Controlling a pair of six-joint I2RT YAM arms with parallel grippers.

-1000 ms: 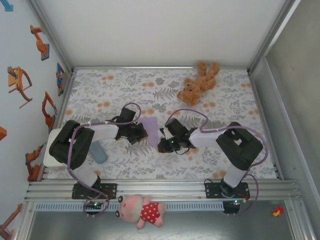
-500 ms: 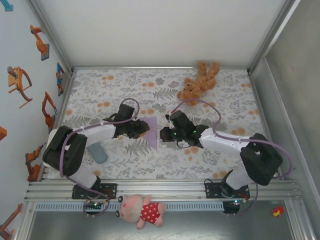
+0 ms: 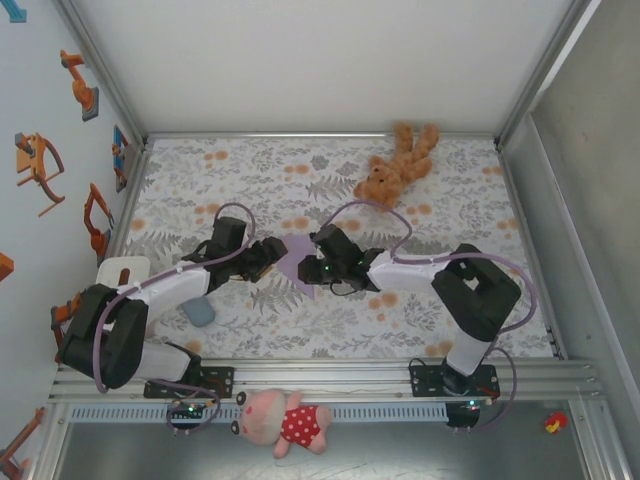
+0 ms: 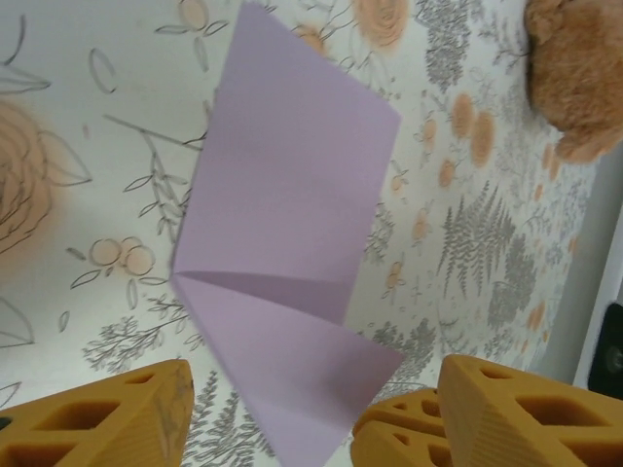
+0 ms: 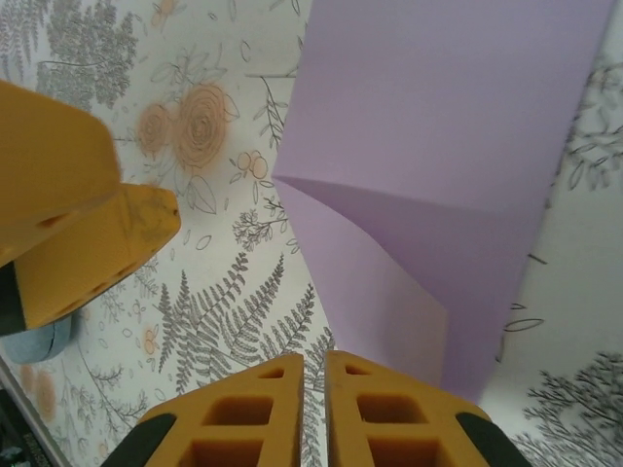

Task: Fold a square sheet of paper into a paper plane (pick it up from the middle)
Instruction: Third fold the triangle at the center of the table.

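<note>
Left wrist, folded square sheet of paper [image 4: 292,195], left gripper [image 4: 311,399] spread

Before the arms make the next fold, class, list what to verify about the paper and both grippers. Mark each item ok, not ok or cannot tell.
1. Square sheet of paper lies on the table: ok.
2. Sheet already creased across: ok.
3. Folded flap pressed fully flat: cannot tell.
4. Left gripper open, sheet not gripped: ok.
5. Right gripper with jaws nearly together, nothing between them: ok.
6. Teddy bear well apart from the sheet: ok.
</note>
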